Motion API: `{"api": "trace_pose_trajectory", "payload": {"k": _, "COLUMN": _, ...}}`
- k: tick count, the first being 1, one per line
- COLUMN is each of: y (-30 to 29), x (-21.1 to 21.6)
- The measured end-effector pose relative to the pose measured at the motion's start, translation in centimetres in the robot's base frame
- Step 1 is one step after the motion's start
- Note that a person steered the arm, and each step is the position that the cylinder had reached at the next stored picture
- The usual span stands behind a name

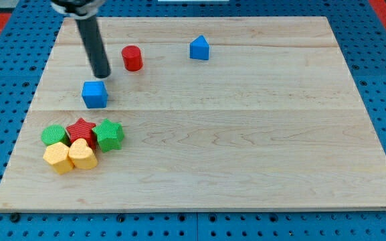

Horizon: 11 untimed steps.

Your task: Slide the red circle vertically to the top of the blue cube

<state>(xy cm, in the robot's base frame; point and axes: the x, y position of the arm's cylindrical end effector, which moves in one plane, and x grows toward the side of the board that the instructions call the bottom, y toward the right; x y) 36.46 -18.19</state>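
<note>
The red circle (132, 58) stands on the wooden board near the view's top left. The blue cube (94, 94) lies below it and to its left. My tip (102, 75) is the lower end of the dark rod. It sits just above the blue cube's top edge and left of the red circle, apart from the circle. Whether it touches the cube I cannot tell.
A blue pentagon-like block (199, 48) sits at the top middle. A cluster lies at the lower left: a green block (53, 135), a red star (81, 130), a green star (109, 134), a yellow block (58, 158) and a yellow heart (82, 154). The board's left edge (29, 114) is near.
</note>
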Motion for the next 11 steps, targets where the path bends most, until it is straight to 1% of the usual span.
{"api": "trace_pose_trajectory", "payload": {"k": 1, "y": 0.5, "x": 4.3}}
{"api": "trace_pose_trajectory", "payload": {"k": 2, "y": 0.5, "x": 6.5}}
{"api": "trace_pose_trajectory", "payload": {"k": 3, "y": 1.6, "x": 5.9}}
{"api": "trace_pose_trajectory", "payload": {"k": 5, "y": 19.3, "x": 0.8}}
{"api": "trace_pose_trajectory", "payload": {"k": 6, "y": 14.4, "x": -7.4}}
{"api": "trace_pose_trajectory", "payload": {"k": 7, "y": 6.0, "x": -11.0}}
{"api": "trace_pose_trajectory", "payload": {"k": 8, "y": 2.9, "x": -5.1}}
{"api": "trace_pose_trajectory", "payload": {"k": 9, "y": 4.1, "x": -9.7}}
{"api": "trace_pose_trajectory", "payload": {"k": 10, "y": 10.4, "x": -8.0}}
{"api": "trace_pose_trajectory", "payload": {"k": 11, "y": 8.7, "x": -5.0}}
